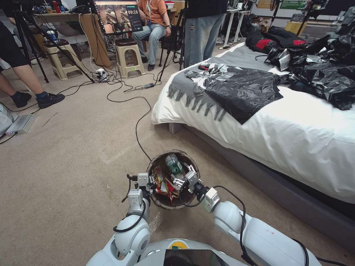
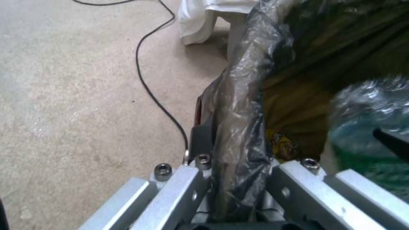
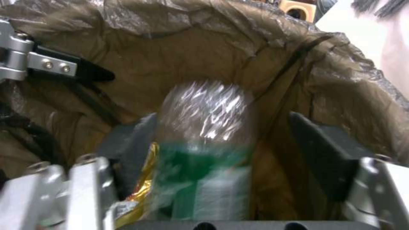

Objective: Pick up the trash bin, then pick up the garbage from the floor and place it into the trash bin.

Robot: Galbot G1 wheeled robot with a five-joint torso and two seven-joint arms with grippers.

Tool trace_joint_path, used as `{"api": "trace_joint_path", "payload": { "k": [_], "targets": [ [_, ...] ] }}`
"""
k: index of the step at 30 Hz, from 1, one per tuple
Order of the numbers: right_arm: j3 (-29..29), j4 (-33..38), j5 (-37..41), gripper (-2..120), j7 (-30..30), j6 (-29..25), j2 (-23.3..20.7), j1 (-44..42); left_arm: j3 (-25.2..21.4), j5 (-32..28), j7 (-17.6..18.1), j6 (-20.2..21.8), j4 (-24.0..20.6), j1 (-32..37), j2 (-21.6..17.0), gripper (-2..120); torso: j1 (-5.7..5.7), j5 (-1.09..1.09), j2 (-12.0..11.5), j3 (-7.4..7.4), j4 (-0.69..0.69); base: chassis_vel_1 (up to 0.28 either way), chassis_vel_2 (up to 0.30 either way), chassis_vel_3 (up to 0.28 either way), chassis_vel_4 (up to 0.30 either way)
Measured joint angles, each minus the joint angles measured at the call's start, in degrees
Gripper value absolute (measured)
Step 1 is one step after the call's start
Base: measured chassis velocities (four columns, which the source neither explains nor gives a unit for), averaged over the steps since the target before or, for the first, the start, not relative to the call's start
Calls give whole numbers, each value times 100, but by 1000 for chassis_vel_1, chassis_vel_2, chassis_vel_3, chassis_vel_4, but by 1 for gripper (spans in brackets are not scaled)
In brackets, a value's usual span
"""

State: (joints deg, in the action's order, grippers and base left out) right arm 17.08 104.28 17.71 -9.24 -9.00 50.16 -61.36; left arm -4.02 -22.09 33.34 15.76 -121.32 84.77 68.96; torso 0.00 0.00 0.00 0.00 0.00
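From the head camera, the trash bin point(image 1: 173, 180) sits just before the robot on beige carpet point(image 1: 74, 147), close beside a bed point(image 1: 296, 140) whose smooth white cover carries crinkled black plastic sheets point(image 1: 240, 92) and a fringed grey blanket point(image 1: 185, 90). A thin black cable point(image 1: 138, 125) snakes over the carpet up to the bin. The left pincer point(image 1: 151, 183) is clamped on the bin's near-left rim; the right pincer point(image 1: 185, 178) hangs spread over the bin's mouth, the clear bottle point(image 1: 173, 163) just let go and dropping towards the glossy red and yellow snack wrappers point(image 1: 162, 183) lying inside.

The left wrist camera shows that pincer's dark fingers point(image 2: 201, 140) pinching the bag-wrapped rim point(image 2: 241, 127), the translucent brown film bunched into folds.

In the right wrist camera, the wide-apart fingers point(image 3: 324, 156) flank the green-labelled bottle without touching it; wrinkled liner point(image 3: 204, 48) forms the round wall behind.
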Motion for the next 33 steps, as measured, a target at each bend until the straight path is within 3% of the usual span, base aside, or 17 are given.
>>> {"api": "trace_joint_path", "payload": {
  "k": [2, 5, 7, 21, 33],
  "targets": [
    [3, 0, 0, 83, -4, 0, 2, 2, 0, 0, 0, 0, 1, -2, 1, 0, 0, 0, 0, 0, 0, 0, 0, 0, 0],
    [20, 13, 3, 97, -39, 9, 18, 19, 2, -6, 1, 0, 19, -19, 1, 0, 0, 0, 0, 0, 0, 0, 0, 0, 0],
    [20, 22, 8, 99, -47, 13, 19, 21, 2, -9, 3, 0, 24, -25, 0, 0, 0, 0, 0, 0, 0, 0, 0, 0, 0],
    [-71, 237, 93, 100, -83, -33, 15, 28, 9, -42, 9, 0, 67, -71, 0, 0, 0, 0, 0, 0, 0, 0, 0, 0, 0],
    [-1004, 1450, 886, 100, -157, 20, -239, -25, -2, -51, 15, -1, 68, -74, -20, 0, 0, 0, 0, 0, 0, 0, 0, 0, 0]
  ]
}}
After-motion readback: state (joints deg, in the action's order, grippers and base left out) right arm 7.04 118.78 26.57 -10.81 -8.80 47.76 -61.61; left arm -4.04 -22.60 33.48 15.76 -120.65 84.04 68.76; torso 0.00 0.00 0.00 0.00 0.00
